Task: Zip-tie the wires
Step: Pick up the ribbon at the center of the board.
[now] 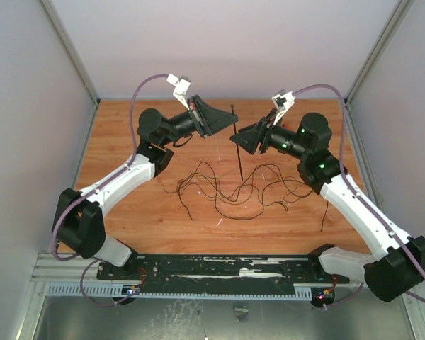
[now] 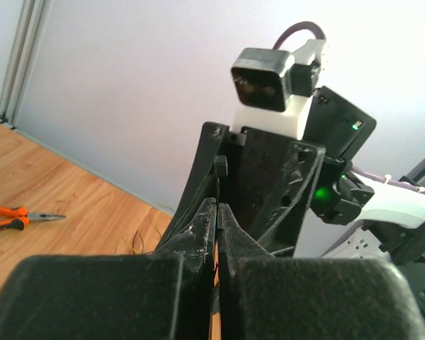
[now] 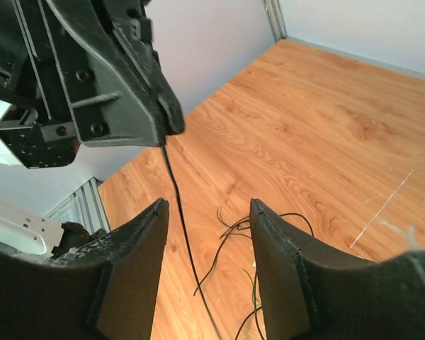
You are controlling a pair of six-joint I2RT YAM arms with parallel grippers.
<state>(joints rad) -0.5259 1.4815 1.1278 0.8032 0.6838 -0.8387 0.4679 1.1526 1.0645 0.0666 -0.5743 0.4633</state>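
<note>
Wooden table (image 1: 163,219) bears the wires (image 1: 227,185); left jaws pinch a black strip (image 1: 238,152), right jaws wide.

Both my arms are lifted up & bent in, so the two tips almost meet in the middle. My left gripper (image 2: 217,212) is squeezed tight w/ a thin black strip (image 3: 176,195) pinched in it. My right gripper (image 3: 209,207) has its fingers spread apart.
</note>
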